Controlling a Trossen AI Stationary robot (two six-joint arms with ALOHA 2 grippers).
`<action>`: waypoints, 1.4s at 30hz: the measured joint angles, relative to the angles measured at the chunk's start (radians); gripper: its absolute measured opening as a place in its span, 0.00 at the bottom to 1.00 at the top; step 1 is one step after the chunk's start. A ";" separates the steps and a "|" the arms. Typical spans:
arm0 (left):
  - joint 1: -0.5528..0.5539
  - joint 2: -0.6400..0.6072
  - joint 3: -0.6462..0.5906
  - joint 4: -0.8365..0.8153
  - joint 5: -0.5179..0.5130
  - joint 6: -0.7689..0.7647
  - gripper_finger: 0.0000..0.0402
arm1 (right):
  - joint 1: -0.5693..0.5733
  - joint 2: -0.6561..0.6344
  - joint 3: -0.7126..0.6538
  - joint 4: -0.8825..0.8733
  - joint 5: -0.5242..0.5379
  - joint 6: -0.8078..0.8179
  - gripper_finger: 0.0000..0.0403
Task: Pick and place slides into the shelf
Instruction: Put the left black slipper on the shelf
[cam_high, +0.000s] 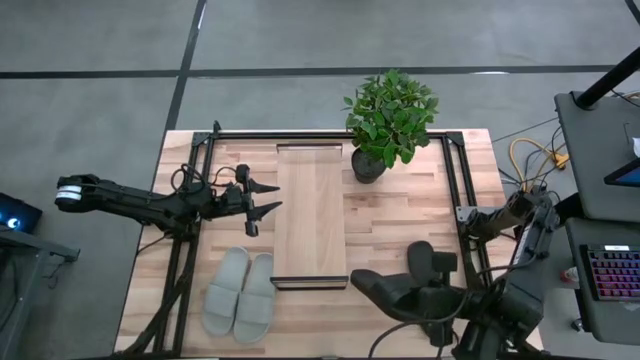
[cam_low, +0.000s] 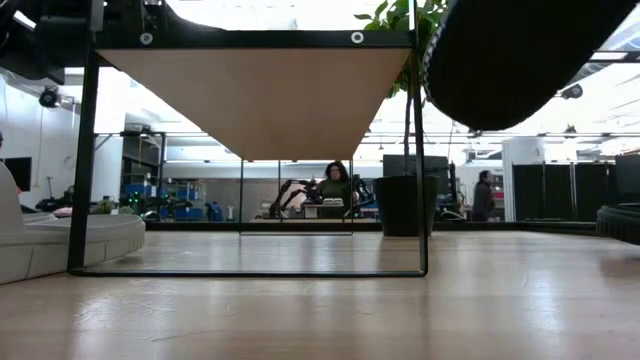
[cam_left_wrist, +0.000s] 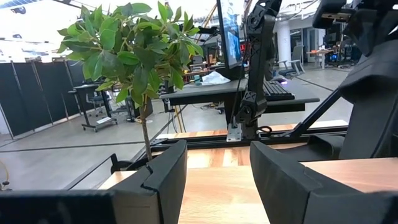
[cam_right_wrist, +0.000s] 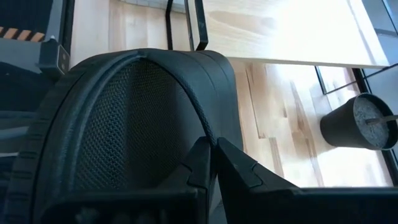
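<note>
A black slide (cam_high: 385, 288) hangs above the table's near right part, with my right gripper (cam_right_wrist: 214, 155) shut on it. In the low view its sole (cam_low: 510, 60) floats high over the tabletop. A second dark slide (cam_high: 422, 258) lies on the table just beyond it. The pale grey pair (cam_high: 240, 295) rests sole-down, side by side, near the front edge, left of the shelf (cam_high: 310, 215). The shelf's plank top is bare. My left gripper (cam_high: 265, 198) hovers open by the shelf's left side, touching nothing. My right gripper pinches the black slide's wide strap (cam_right_wrist: 205, 127) at its edge between the two fingers. The fingers slant downward from the table's near right. The slide is lifted clear of the table, and its sole tilts.
A potted plant (cam_high: 385, 125) stands at the shelf's far right corner, and its dark pot (cam_right_wrist: 357, 127) is close to the plank. Thin dark frame rails (cam_high: 450, 190) run along the table's sides and back. Bare tabletop lies between the shelf and the right rail.
</note>
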 joint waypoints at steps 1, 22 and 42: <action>0.000 0.000 0.000 0.000 0.003 0.000 0.40 | 0.000 -0.004 0.000 0.000 0.000 -0.004 0.03; 0.000 0.000 0.000 0.121 0.240 0.001 0.40 | 0.000 -0.101 0.060 -0.001 0.189 -0.184 0.03; -0.001 0.121 0.021 0.269 0.357 0.140 0.40 | 0.000 -0.102 0.067 0.070 0.617 -0.048 0.03</action>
